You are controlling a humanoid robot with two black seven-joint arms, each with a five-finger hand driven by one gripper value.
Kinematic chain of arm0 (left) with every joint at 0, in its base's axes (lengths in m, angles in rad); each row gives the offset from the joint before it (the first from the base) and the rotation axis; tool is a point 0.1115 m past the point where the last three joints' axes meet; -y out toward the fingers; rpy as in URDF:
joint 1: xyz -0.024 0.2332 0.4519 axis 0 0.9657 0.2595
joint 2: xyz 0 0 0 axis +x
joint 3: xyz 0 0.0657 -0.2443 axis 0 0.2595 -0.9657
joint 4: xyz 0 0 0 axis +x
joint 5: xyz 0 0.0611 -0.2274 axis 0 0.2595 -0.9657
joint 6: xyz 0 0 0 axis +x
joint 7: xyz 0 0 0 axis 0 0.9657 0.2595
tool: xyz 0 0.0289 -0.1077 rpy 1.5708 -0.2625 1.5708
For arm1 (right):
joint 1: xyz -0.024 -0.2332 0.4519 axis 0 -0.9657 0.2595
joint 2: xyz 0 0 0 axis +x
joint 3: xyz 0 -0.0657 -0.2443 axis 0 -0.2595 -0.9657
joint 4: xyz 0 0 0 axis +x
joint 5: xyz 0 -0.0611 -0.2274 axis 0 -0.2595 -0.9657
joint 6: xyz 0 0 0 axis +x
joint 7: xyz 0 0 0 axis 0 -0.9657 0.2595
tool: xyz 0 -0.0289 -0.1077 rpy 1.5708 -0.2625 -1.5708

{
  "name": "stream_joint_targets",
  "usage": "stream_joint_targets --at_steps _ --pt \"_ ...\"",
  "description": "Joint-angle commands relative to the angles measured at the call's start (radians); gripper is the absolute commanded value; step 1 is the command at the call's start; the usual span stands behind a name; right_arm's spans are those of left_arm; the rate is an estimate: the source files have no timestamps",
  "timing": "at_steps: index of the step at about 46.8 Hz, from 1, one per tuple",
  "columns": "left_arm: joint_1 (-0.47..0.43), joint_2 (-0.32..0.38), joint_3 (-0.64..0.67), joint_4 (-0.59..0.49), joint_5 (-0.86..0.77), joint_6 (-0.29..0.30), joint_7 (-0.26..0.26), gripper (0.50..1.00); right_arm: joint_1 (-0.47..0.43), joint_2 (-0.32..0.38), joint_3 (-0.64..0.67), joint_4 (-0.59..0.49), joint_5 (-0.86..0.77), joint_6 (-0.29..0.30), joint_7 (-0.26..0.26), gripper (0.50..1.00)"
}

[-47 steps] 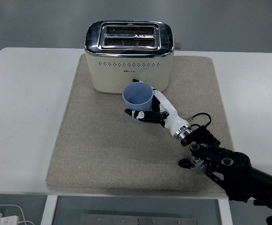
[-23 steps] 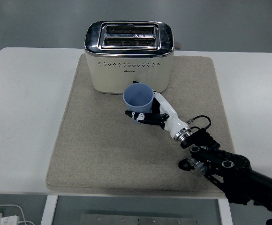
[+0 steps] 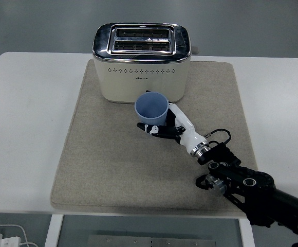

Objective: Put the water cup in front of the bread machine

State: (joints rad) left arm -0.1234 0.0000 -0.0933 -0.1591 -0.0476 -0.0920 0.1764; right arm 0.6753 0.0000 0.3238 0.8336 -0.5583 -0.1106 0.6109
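A light blue water cup (image 3: 151, 109) stands upright on the beige mat (image 3: 108, 154), just in front of the cream and chrome toaster (image 3: 141, 62). My right hand (image 3: 165, 124) reaches in from the lower right, its white and black fingers (image 3: 150, 127) wrapped around the cup's lower part. The cup's base is hidden behind the fingers, so I cannot tell whether it rests on the mat. The left arm does not show.
The mat covers the middle of the white table (image 3: 25, 113). The right arm's black forearm (image 3: 252, 188) crosses the mat's front right corner. A white cable and plug (image 3: 0, 236) lie below the table's near edge at the lower left.
The hand and the cup have stayed in about the same place; so has the forearm. The grasp looks the same.
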Motion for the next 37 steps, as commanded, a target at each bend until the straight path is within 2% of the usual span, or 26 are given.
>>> stream_joint_targets --at_steps 1,37 --pt "0.001 0.0 0.001 0.001 0.0 0.0 0.0 1.0 0.001 0.0 0.0 -0.001 0.0 0.0 0.0 0.93" --pt "0.001 0.0 0.001 0.0 0.0 0.0 0.0 1.0 0.01 -0.067 0.001 0.001 0.021 0.032 0.0 0.928"
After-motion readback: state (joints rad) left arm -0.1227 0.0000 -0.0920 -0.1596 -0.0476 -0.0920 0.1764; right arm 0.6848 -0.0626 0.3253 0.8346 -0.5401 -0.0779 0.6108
